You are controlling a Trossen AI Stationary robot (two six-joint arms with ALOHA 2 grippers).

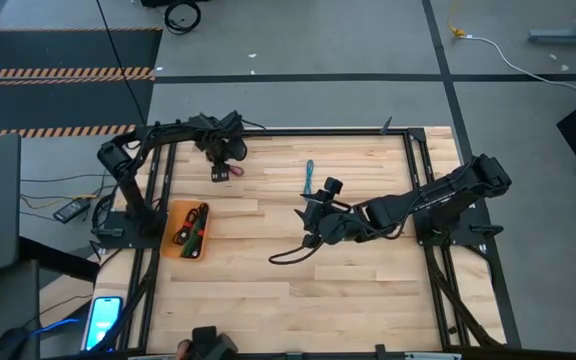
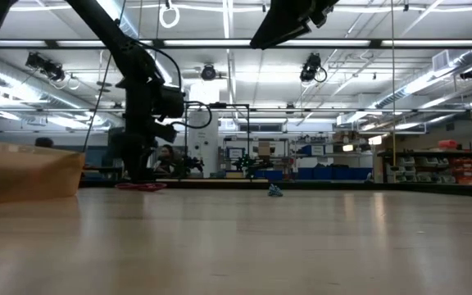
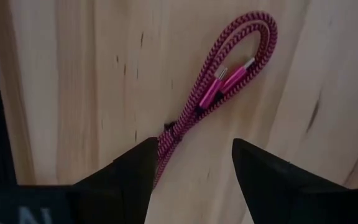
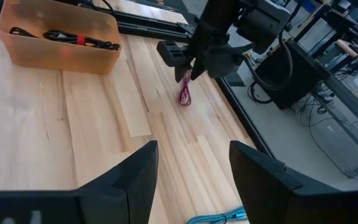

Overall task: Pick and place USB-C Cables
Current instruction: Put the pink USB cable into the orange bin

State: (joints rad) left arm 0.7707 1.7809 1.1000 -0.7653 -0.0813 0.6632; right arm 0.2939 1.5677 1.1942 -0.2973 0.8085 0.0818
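1. The maroon cable (image 3: 229,74) lay on the desk (image 1: 368,300) at its far left.
2. Left gripper (image 3: 191,162) hovered over it, jaws released, straddling its tail.
3. Light and limp, it seemed best pinched mid-bundle.
4. Right gripper (image 4: 191,168) waited mid-desk, jaws released, empty.

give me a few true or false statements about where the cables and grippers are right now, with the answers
1. The left gripper stands open over the maroon cable. True.
2. The maroon cable lies inside the orange bin. False: it lies on the bare wooden table, near the far edge.
3. The orange bin holds black cables with red ties. True.
4. The right gripper is shut on the teal cable. False: its fingers are open and empty, and the teal cable lies on the table.
5. A black cable trails on the table beside the right arm. False: the black loop is the arm's own wiring, hanging above the table.
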